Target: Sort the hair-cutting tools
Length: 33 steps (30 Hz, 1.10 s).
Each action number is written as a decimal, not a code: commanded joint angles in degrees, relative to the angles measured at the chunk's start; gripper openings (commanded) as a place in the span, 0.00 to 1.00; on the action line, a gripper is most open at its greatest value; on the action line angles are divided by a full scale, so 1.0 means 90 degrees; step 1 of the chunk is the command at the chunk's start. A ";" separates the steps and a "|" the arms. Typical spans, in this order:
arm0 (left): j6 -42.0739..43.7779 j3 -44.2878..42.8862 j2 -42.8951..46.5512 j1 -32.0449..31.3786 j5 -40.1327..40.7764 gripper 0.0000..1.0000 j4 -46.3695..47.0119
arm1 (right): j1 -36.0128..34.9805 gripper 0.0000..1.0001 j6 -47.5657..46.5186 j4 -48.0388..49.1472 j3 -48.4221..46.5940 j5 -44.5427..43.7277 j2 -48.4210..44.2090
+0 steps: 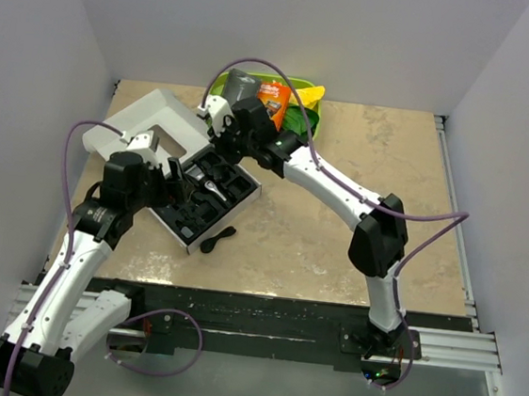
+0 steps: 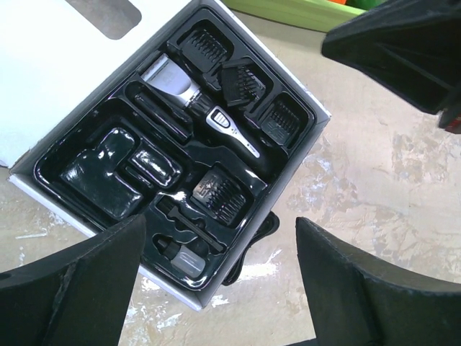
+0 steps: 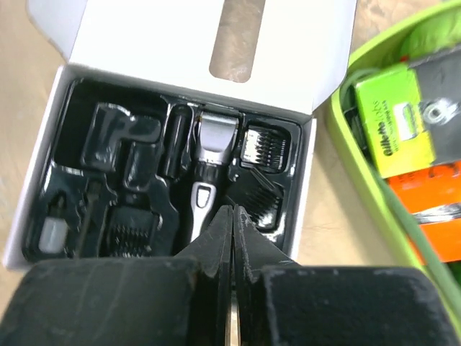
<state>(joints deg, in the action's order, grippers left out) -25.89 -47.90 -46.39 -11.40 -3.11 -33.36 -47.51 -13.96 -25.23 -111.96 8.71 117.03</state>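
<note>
The clipper (image 2: 191, 101) lies in its long slot in the middle of the box (image 3: 37, 166), blade head toward the open lid (image 3: 144, 36). Around it, most black combs (image 2: 220, 194) sit in their own pockets, so most of the kit looks put away. What is left, as far as I can see, is the coiled black cord and a comb lying crooked, not seated in its pocket. The cord lies on the table (image 1: 333, 262), just beside the box's near corner and outside the moulded tray. One or two pockets at the box's left end look bare, though the shiny black plastic makes that hard to tell.

The left gripper (image 2: 220, 241) hangs over the near end of the box with its fingers wide apart, holding nothing. The right gripper (image 3: 234, 216) hovers above the clipper's handle with its fingers pressed together, and I see nothing between them. The green bin (image 3: 364, 180) with the razor packs (image 3: 392, 126) stands just beyond the box.
</note>
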 commanded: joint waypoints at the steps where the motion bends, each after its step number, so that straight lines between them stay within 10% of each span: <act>1: 0.0103 -0.0293 -0.0080 -0.0023 0.0121 0.88 0.0367 | 0.0005 0.00 0.1811 0.0460 -0.0372 -0.0450 0.0413; 33: 0.0172 -0.0078 -0.0041 -0.0023 0.0082 0.82 0.0455 | 0.0005 0.00 0.2459 0.0997 -0.1398 -0.1515 0.2387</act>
<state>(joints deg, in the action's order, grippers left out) -25.36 -48.66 -47.51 -11.40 -2.50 -32.14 -47.51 8.34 -17.69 -125.36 -3.86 138.41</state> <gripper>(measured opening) 0.823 0.007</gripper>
